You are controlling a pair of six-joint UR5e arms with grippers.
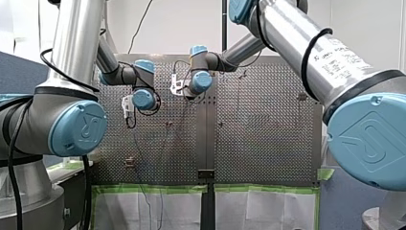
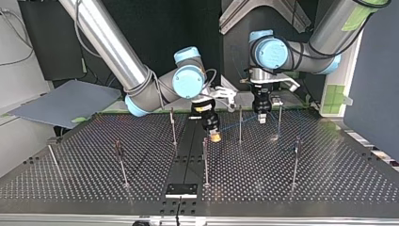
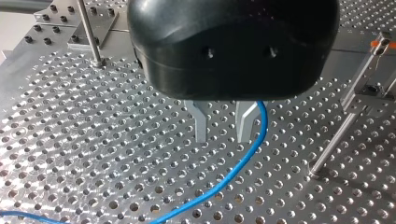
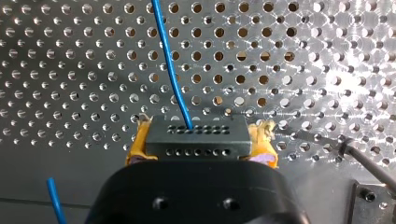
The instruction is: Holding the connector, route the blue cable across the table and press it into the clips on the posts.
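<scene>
Right, my right gripper has the connector clamped: its yellow pads press on both ends of the dark block, closed as far as the block allows. The blue cable leaves the face of the block turned away from the gripper and runs straight ahead over the perforated table. A second short stretch of blue shows beside the gripper's body.

Over on the other arm, my left gripper hangs well above the plate, its metal fingers a narrow gap apart with nothing between them. The cable passes along the outer side of one finger, touching or just beside it, I cannot tell which, then curves away across the holes. A post stands off to that same side, clear of the cable.

From across the table, the right gripper sits by the middle strip and the left gripper is further toward the view's right. A thin blue line runs between them past a slim post; whether it is clipped there I cannot tell.
</scene>
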